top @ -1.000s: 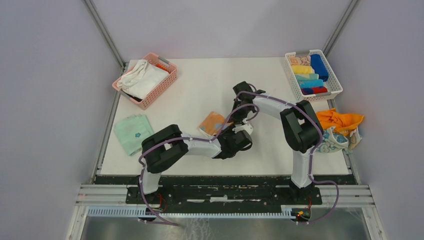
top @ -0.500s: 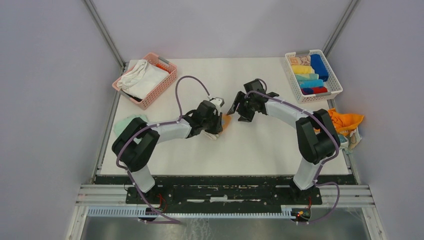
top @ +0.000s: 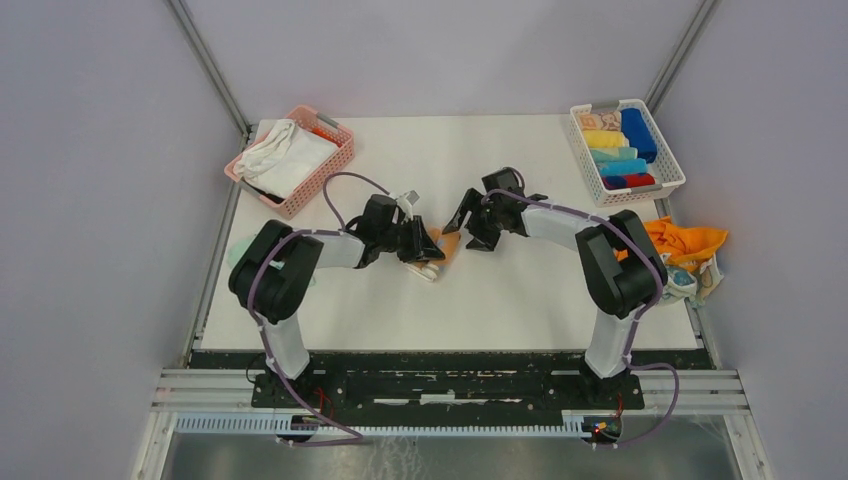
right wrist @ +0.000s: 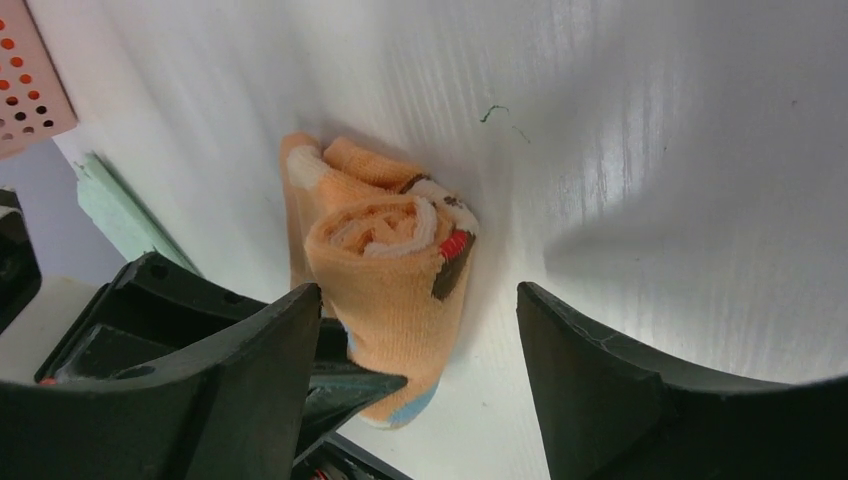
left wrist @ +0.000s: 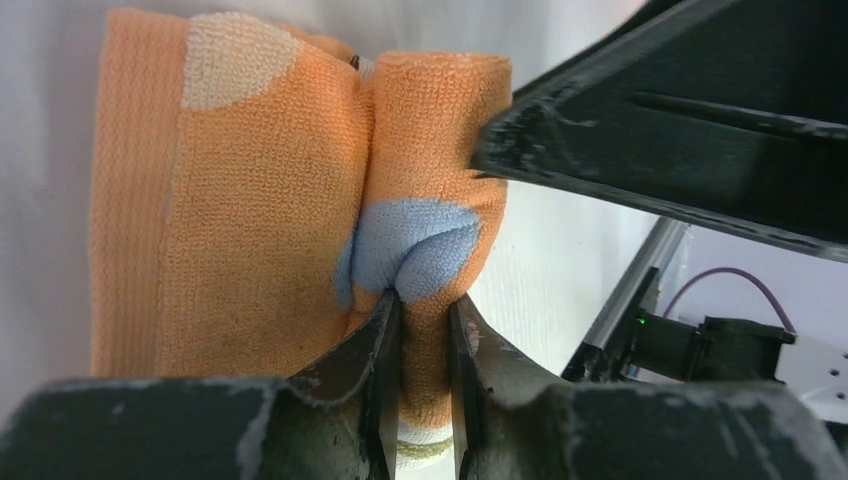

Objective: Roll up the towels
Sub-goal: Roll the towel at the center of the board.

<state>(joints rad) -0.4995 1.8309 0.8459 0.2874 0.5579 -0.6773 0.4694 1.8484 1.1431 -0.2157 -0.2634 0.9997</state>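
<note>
Peach patterned towel (top: pixel 441 246) lies near the middle of the tabletop (top: pixel 520 290), between the two arms. It is wound into a loose roll with a flat tail lying beside it. The left tool (left wrist: pixel 420 300) is clamped on it, its fingers pinching a thin fold of the roll by the blue patch. The right tool (right wrist: pixel 418 300) has its fingers wide apart, straddling the roll's open end without gripping it.

The main risk, as I judge it, is unwinding. The pinch takes only a small bite of cloth, not the whole bundle, and the spiral at the end looks slack. If the left tool lets go, or lifts by that fold alone, the soft cloth could spring back and the tail could pull the layers open.

A second risk is a clash. A finger of the left tool shows close under the roll in the right wrist view, so the right tool, closing where it stands, could catch that finger rather than cloth, or squash the roll flat. A sideways push could also slide the bundle over the smooth tabletop instead of tightening it.

The mint green towel (right wrist: pixel 120 215) lies to the left, where a wide sweep of the left arm might drag it.
</note>
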